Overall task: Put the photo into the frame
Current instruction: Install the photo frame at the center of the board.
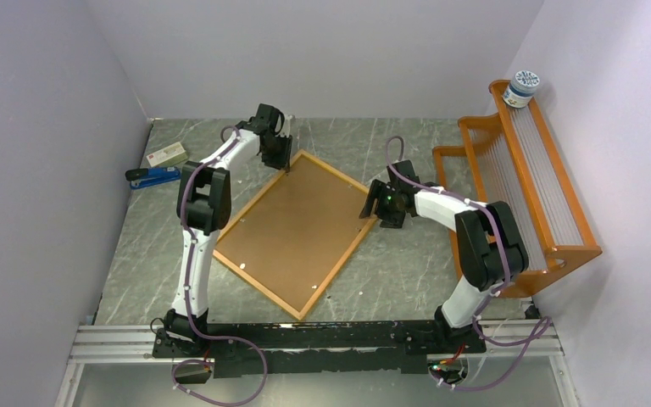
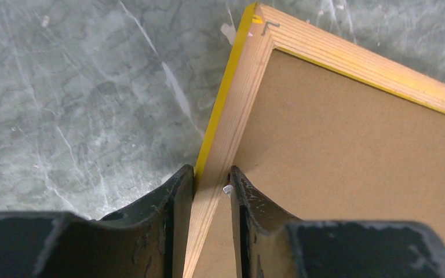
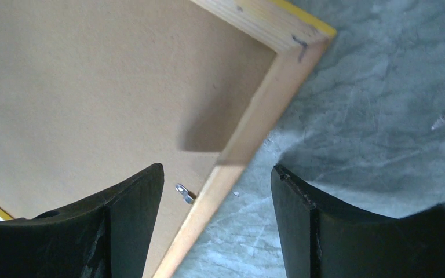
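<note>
orange rack (image 1: 536, 182): right side | jar (image 1: 522, 88): atop rack | blue stapler (image 1: 153, 176), perhaps a box (image 1: 166, 155): far-left table (image 1: 407, 263)

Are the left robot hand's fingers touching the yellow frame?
Touching. In the left wrist view, the fingers of the left gripper press both sides of the frame rail, with no gap showing.

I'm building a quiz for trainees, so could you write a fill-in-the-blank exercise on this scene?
1. The frame lies face ___ on the table.
2. The left tool clamps the frame's border; the right tool hangs ___, holding nothing.
3. A jar sits atop the orange ___.
Missing words: down; open; rack.
</note>
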Controlling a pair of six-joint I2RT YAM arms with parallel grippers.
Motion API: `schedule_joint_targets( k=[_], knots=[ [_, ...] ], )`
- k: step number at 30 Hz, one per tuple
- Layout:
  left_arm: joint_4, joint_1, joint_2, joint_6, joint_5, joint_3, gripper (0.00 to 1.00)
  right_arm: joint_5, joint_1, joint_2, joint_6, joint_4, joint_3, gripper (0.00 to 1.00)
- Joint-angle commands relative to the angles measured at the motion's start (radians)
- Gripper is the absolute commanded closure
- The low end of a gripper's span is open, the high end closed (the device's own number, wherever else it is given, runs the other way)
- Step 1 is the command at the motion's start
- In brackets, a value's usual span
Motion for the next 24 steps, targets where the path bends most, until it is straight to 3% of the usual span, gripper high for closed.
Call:
schedule_joint_targets(
  k=[1, 10, 24],
  knots=[
    [-0.182, -0.015, 0.032, 0.117, 0.09, 0.011, 0.65, 0.0, -0.005, 0.056, -0.016, 0.001, 0.053, 0.28],
    [-0.278, -0.011, 0.016, 0.282, 0.203, 0.02, 0.68, -0.069, -0.019, 0.126, -0.033, 0.052, 0.117, 0.29],
    [-0.303, -0.007, -0.014, 0.307, 0.149, 0.006, 0.84, -0.118, -0.036, 0.149, -0.058, 0.05, 0.181, 0.28]
  ],
)
